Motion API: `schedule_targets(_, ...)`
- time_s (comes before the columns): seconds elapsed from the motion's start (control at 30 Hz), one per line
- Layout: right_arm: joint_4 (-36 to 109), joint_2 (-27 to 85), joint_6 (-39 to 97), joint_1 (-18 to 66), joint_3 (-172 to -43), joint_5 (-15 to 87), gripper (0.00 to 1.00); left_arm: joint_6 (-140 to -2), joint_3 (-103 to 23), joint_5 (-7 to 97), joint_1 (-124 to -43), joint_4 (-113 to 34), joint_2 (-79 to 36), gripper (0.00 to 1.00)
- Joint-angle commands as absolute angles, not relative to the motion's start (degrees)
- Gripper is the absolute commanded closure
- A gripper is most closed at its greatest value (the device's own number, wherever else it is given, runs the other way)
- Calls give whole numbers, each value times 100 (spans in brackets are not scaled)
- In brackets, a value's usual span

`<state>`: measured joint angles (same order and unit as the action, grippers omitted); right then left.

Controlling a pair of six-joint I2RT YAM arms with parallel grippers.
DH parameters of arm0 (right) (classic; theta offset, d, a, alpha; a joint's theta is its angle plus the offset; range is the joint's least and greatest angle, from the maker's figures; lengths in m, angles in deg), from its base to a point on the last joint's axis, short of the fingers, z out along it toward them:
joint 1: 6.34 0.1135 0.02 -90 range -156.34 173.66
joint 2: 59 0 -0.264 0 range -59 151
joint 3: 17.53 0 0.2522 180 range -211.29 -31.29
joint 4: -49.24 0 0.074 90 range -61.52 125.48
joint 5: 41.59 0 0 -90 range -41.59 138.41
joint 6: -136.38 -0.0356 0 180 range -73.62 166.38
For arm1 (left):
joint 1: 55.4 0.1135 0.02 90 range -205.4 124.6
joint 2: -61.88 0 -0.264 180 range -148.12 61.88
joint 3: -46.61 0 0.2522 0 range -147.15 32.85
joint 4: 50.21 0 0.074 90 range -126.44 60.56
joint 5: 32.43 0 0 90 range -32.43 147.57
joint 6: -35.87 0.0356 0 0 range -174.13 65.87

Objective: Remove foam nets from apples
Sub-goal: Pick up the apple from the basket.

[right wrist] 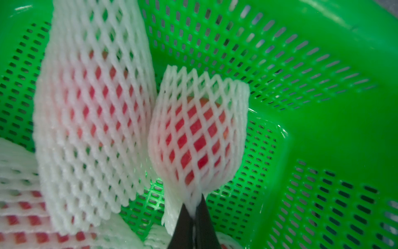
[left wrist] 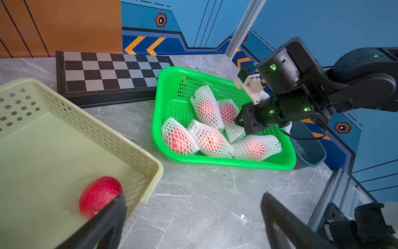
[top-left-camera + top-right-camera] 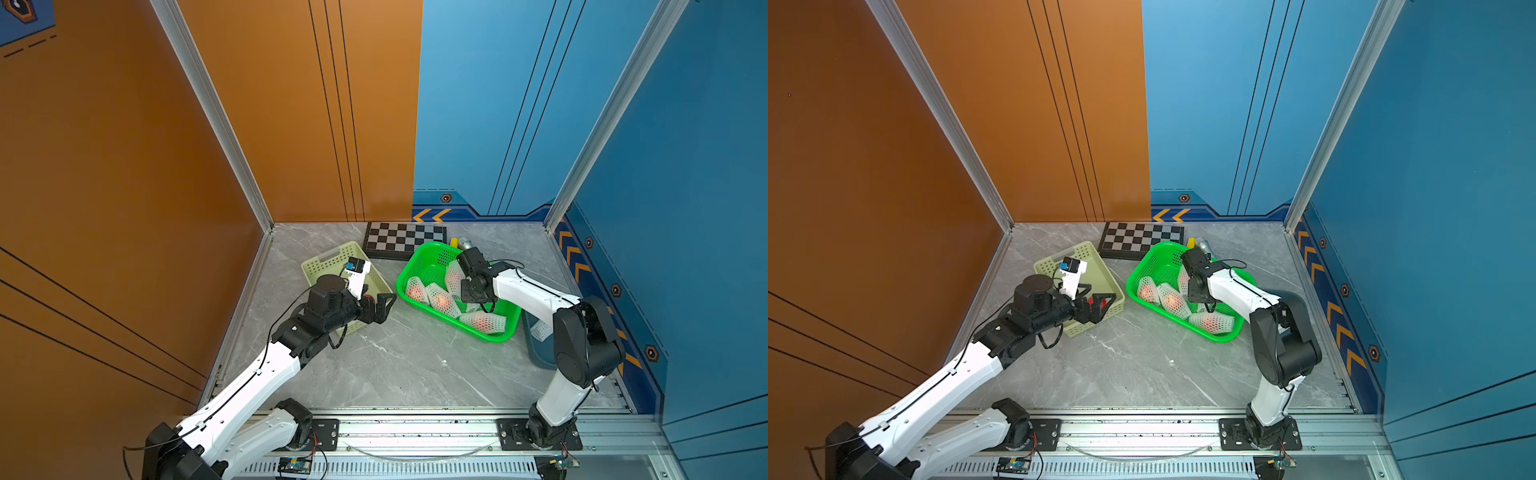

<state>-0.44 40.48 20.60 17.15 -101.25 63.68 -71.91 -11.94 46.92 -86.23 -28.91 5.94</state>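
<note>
**Ana:** Red skin, no mesh: one bare apple [image 2: 99,195] lies nearest, in the pale basket [image 2: 120,146]. The left gripper [image 2: 192,200] hangs over it with jaws spread wide, clasping nothing.

**Ben:** And the green basket [image 2: 215,163], across a strip of desk [image 2: 204,194]?

**Ana:** Five nets with fruit inside show there. The right gripper [image 1: 195,210] is down inside the green basket, on its side away from the pale basket. Its jaws are pinched tight on the empty tail of one foam net [image 1: 200,120].

**Ben:** Which way does that net run?

**Ana:** Out from the fingertips, across the line the gripper points. The tail is in the jaws, the apple [image 1: 199,144] bulges in the middle, and the open mouth faces the green basket's wall. A neighbouring net [image 1: 94,107] leans against it.

**Ben:** So the coming move?

**Ana:** Probably a lift by the tail, which would turn the mouth downward. The right arm is already on it. The left is only a short reach from the green basket, across the strip of desk. The soft foam may slip from so thin a pinch, or drag the neighbour along.

**Ben:** Beyond the green basket?

**Ana:** A chessboard, a small yellow thing and a silver one, by the wall.
</note>
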Motion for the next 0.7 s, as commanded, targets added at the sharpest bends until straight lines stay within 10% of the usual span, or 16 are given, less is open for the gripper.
schedule_targets(0.0, -46, 3634, 2079, 1739, -10133, 6615, 100, -7093, -1268, 4714, -8660, -2783, 592, 2)
schedule_targets(0.67, 538, 1097, 4070, 2936, -9107, 5634, 100, -7323, -1368, 4383, -8689, -2926, 399, 2)
